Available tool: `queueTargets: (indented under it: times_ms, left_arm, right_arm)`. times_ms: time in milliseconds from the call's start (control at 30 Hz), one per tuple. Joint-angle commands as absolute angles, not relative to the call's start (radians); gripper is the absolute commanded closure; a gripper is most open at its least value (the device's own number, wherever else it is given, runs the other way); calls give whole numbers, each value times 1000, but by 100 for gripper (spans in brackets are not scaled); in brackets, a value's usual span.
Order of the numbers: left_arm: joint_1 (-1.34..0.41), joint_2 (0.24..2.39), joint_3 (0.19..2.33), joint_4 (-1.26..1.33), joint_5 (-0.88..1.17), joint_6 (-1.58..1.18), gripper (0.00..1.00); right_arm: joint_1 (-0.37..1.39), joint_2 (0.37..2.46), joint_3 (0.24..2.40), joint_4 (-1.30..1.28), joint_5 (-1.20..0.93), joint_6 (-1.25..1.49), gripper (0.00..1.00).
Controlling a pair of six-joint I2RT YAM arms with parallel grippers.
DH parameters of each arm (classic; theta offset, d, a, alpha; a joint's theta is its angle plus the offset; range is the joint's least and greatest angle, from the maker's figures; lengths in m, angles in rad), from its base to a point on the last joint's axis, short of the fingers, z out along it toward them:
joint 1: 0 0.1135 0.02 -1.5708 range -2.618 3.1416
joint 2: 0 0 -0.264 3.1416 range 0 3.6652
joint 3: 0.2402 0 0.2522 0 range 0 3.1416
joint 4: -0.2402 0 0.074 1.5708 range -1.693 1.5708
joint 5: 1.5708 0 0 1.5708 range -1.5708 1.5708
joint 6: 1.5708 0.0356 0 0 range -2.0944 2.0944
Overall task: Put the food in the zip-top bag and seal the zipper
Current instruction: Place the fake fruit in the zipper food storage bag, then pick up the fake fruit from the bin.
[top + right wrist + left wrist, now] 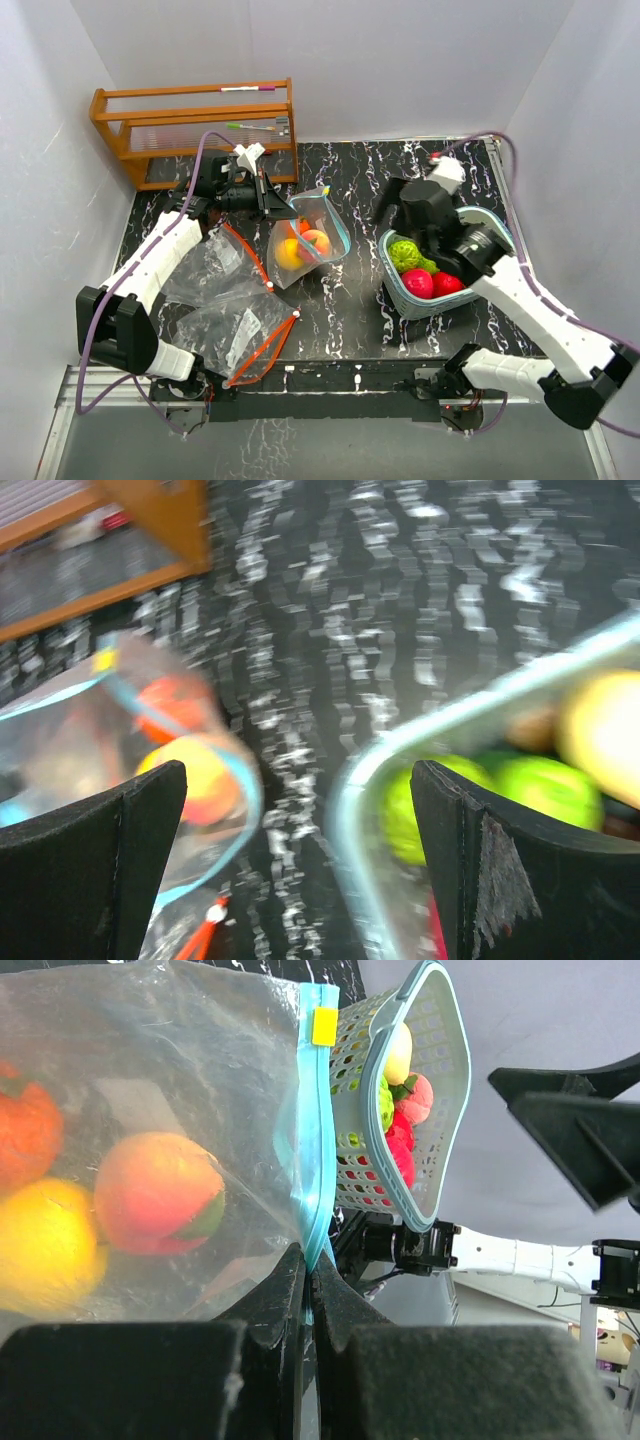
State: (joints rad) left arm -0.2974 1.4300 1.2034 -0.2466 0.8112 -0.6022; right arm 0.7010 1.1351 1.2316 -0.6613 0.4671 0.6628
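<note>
White walls (400, 60) are enclosing a black marbled table (340, 310), a wooden rack (190, 120) standing at its back left. The left gripper (308, 1280) is clamping the teal zipper edge of the zip-top bag (170, 1050); food (312, 242) is lying inside it and in the teal basket (405, 303), whose rim the right gripper (298, 780) is overhanging, jaws spread.

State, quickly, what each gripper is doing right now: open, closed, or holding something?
Left gripper: closed on the bag, at its zipper edge.
Right gripper: open, holding nothing.
</note>
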Motion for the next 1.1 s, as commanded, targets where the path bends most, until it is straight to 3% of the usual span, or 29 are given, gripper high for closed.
queueTargets:
  times_ms: [0, 167, 500, 1000, 1067]
  left_arm:
    - [-293, 1383, 1229, -249, 834, -594, 100]
    - [-293, 1385, 1224, -244, 838, -594, 100]
    - [-294, 1381, 1210, -241, 843, -590, 100]
    - [-293, 1382, 1200, -249, 840, -580, 100]
    - [-294, 1381, 1199, -255, 835, -577, 100]
  right_arm:
    - [588, 1017, 1198, -955, 732, 753, 2]
    - [375, 1009, 1086, -951, 612, 670, 2]
    - [170, 1111, 947, -733, 519, 559, 2]
    - [26, 1158, 812, -471, 287, 407, 2]
    - [27, 1140, 809, -465, 275, 406, 8]
